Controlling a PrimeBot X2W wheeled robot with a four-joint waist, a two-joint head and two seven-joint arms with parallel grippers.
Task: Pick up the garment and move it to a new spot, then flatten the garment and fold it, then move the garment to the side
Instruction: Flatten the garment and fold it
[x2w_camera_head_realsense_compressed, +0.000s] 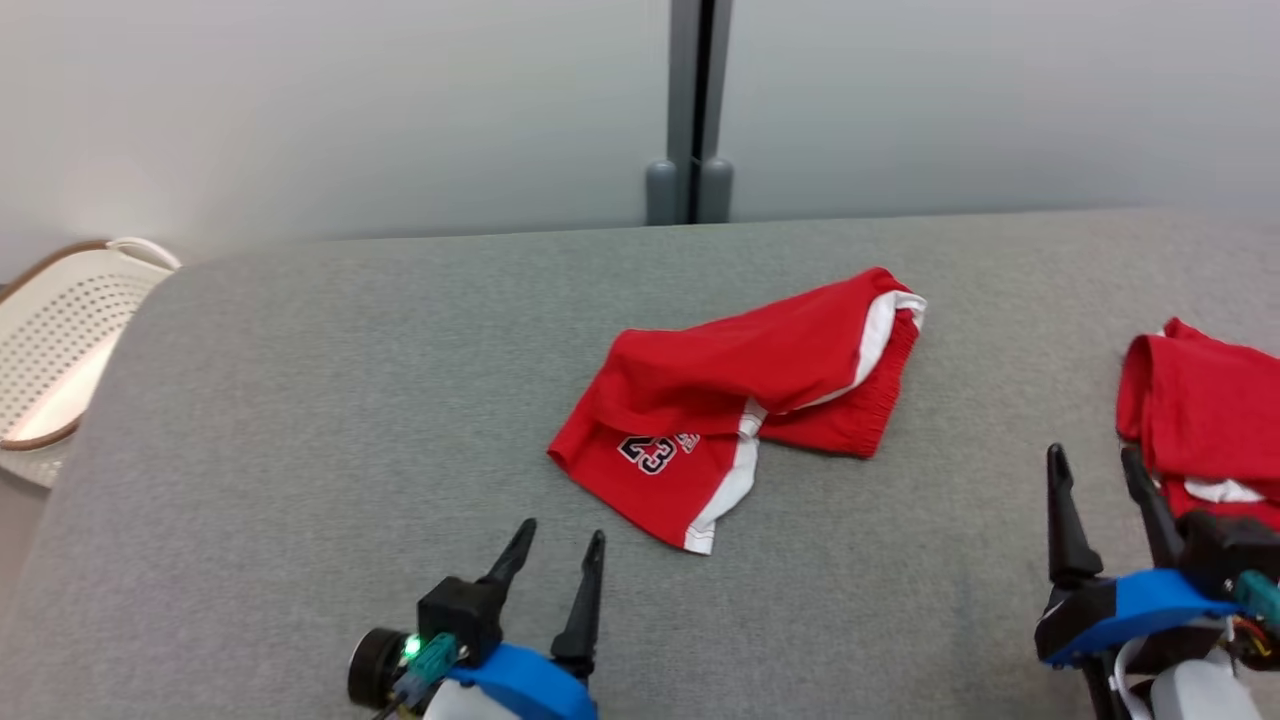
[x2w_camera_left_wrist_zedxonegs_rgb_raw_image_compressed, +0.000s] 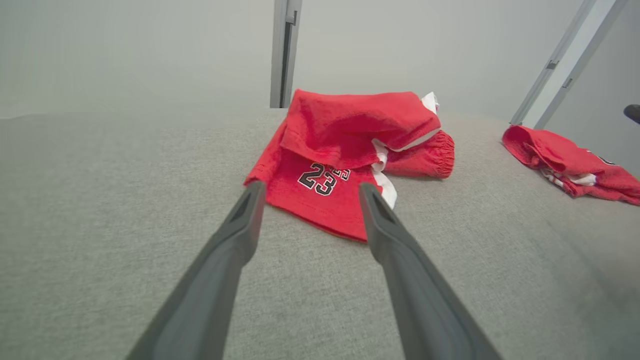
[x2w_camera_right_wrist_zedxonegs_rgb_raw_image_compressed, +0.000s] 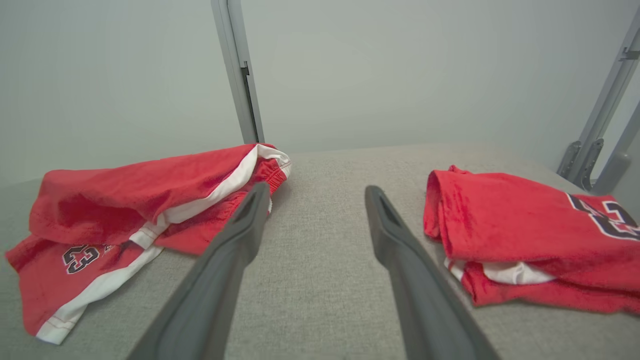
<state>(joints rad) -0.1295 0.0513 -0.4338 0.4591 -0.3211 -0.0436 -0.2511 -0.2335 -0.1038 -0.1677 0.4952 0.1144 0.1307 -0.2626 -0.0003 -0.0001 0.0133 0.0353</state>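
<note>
Two open hands hang over the grey bench (x2w_camera_head_realsense_compressed: 300, 400): the left hand (x2w_camera_head_realsense_compressed: 563, 530) and the right hand (x2w_camera_head_realsense_compressed: 1092, 452) each keep their fingers spread wide and hold nothing. Ahead of the left hand, a little to its right, lie the red shorts (x2w_camera_head_realsense_compressed: 740, 400), crumpled, one part flopped over, with the number 23 and a white stripe facing up. Their near hem is close to that hand's fingertips but apart from them. A folded red garment (x2w_camera_head_realsense_compressed: 1210, 410) lies just right of the right hand. A white basket (x2w_camera_head_realsense_compressed: 60, 340) stands far to the left hand's left.
</note>
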